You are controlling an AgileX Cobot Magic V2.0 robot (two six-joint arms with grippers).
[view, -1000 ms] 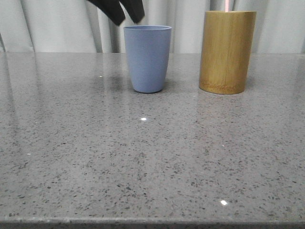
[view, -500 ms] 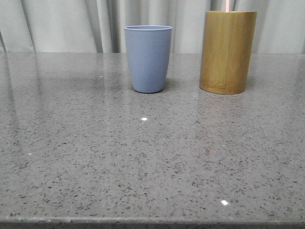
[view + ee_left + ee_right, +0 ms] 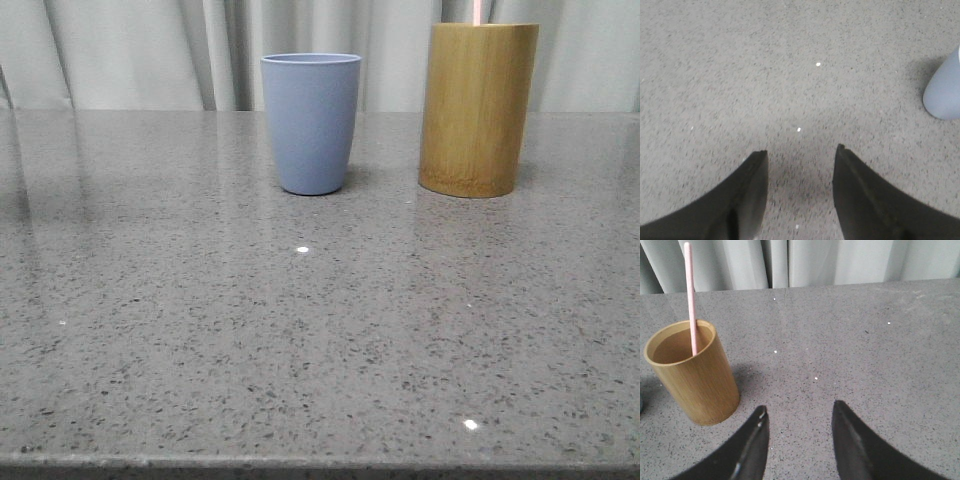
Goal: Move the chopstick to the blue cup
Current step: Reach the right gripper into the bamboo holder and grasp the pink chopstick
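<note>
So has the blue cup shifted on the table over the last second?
No. In the front view the blue cup sits in the same spot left of the bamboo cup.

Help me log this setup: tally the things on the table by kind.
Cups: 2, the blue cup and the tan bamboo cup
Chopsticks: 1, the pink chopstick standing in the bamboo cup
Total: 3

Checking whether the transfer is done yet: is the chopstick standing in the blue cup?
No, the chopstick stands in the bamboo cup, its pink tip rising above that cup's rim.
</note>
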